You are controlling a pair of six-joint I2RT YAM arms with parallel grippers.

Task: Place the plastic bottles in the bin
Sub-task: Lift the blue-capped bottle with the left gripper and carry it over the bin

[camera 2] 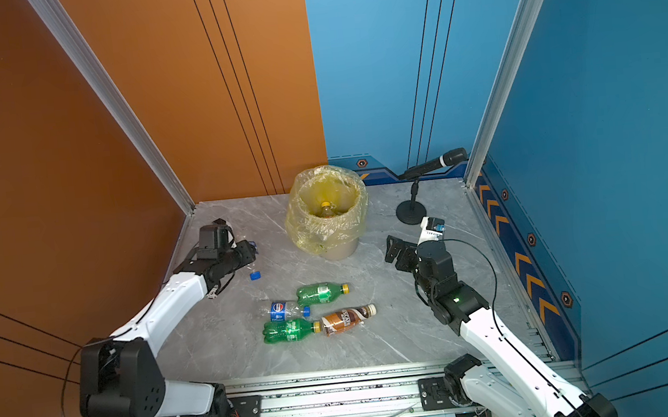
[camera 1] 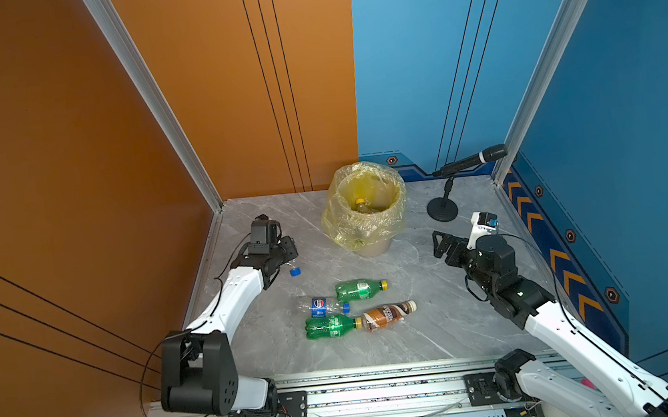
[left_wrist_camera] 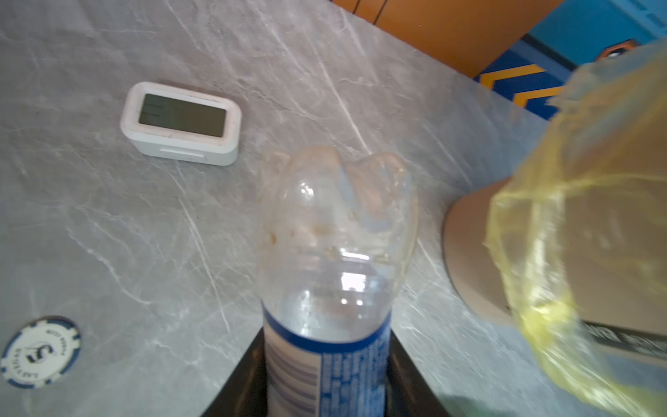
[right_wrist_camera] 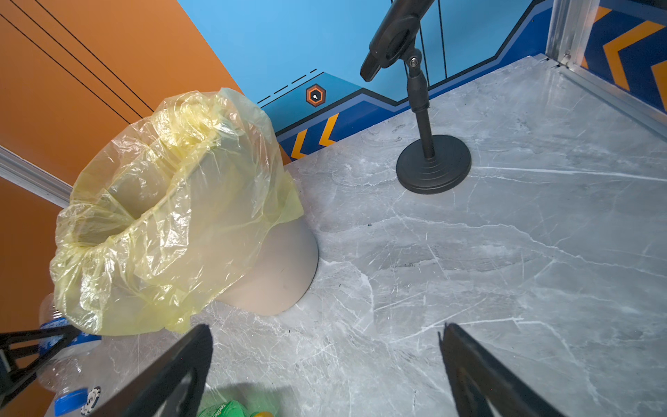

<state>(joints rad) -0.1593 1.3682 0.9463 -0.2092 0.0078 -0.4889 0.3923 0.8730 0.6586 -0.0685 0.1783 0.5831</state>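
My left gripper (left_wrist_camera: 326, 379) is shut on a clear plastic bottle (left_wrist_camera: 335, 252) with a blue label, its base pointing toward the wrist camera. In a top view this gripper (camera 1: 288, 252) is left of the bin (camera 1: 342, 225), a beige bucket lined with a yellow bag. A yellow-capped bottle (camera 1: 361, 205) lies inside the bin. Mid-table lie a green bottle (camera 1: 359, 290), a Pepsi bottle (camera 1: 323, 306), another green bottle (camera 1: 331, 326) and a brown coffee bottle (camera 1: 388, 315). My right gripper (right_wrist_camera: 325, 361) is open and empty, right of the bin.
A white digital timer (left_wrist_camera: 180, 122) and a blue-and-white poker chip (left_wrist_camera: 39, 352) lie on the marble table near my left gripper. A microphone on a round stand (camera 1: 443, 209) stands at the back right. Walls close in the back and both sides.
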